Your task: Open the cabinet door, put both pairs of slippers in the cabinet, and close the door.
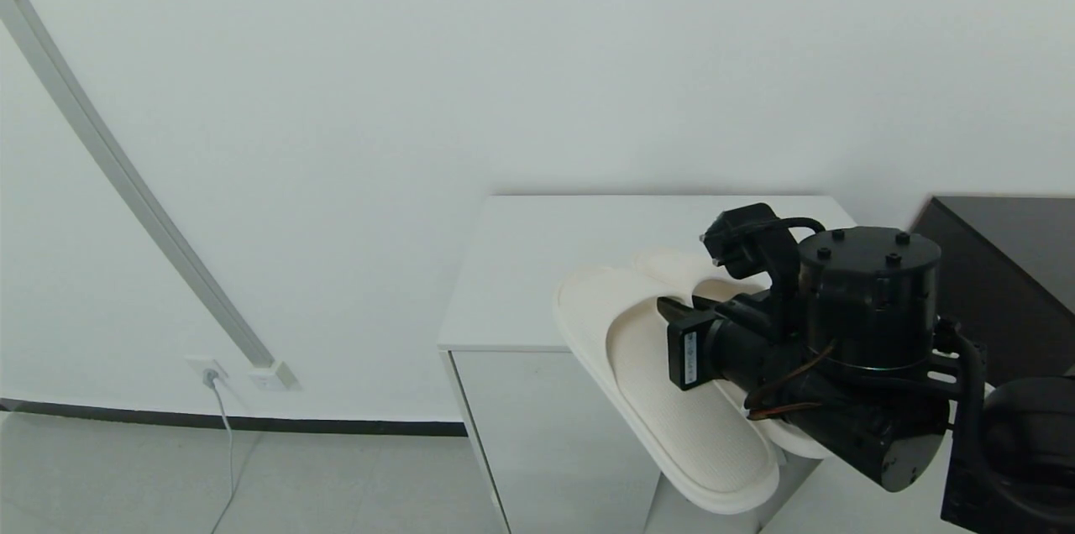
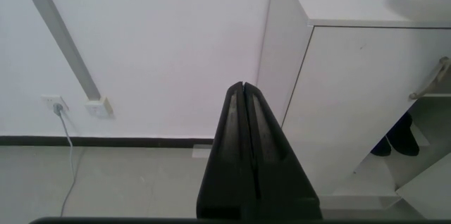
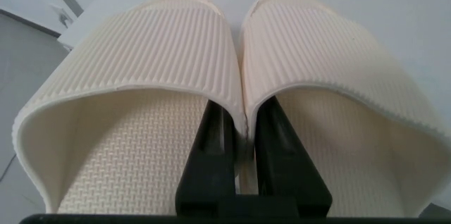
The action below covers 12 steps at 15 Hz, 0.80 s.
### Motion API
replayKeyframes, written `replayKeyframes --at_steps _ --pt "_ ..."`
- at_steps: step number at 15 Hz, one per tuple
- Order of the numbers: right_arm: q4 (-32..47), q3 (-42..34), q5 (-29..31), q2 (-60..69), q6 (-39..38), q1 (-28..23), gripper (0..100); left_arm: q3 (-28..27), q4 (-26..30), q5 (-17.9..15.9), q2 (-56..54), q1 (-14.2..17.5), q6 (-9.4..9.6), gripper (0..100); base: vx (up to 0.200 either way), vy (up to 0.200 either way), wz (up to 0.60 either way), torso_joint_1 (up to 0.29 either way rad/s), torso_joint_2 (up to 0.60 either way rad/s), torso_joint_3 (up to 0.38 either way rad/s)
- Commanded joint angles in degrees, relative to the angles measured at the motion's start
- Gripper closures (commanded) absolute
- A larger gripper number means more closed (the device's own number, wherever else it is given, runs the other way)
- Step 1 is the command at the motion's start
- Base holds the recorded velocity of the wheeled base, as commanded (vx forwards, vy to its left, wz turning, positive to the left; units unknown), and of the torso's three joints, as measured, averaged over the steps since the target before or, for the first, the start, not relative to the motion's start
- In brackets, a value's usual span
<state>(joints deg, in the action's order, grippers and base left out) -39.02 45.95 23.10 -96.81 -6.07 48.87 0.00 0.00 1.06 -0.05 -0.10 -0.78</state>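
Jaws of the right gripper [image 3: 244, 115] were clamped on the pair of cream slippers [image 3: 141, 55]. One finger sat inside each slipper, and the two inner strap walls were pinched between them with only a narrow gap. Jaws of the left gripper [image 2: 243, 91] were pressed fully together with nothing between them.

From the head view I noted the slippers held side by side over the right front edge of the white cabinet [image 1: 537, 282]. Their toes were over its top and their heels sloped down before its front. I could not tell whether they touched the top. The right wrist view showed the ribbed straps and textured insoles up close.

The left wrist view gave what the head view did not: the cabinet's front and an open compartment. On a low shelf inside sat what appeared to be a dark pair [image 2: 398, 138] of footwear, though that corner was poorly seen.

A small white label [image 1: 690, 358] was fixed to the right wrist; its print was too small to read.
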Motion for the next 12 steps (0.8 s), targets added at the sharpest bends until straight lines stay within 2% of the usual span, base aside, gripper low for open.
replayKeyframes --at_steps 1,11,12 --pt "0.00 -0.07 0.01 -0.31 0.01 0.08 100 0.00 0.00 -0.01 0.05 0.01 0.08 100 -0.200 0.000 0.00 0.007 0.00 0.002" --pt "-0.88 -0.07 0.10 -0.23 0.01 0.17 100 0.00 0.00 -0.09 0.05 0.01 -0.01 100 -0.200 0.000 0.00 0.003 0.00 0.003" --pt "-1.06 -0.07 0.10 -0.23 0.01 0.17 100 0.00 0.00 -0.09 0.05 0.01 0.08 100 0.000 0.000 0.00 0.000 0.00 0.000"
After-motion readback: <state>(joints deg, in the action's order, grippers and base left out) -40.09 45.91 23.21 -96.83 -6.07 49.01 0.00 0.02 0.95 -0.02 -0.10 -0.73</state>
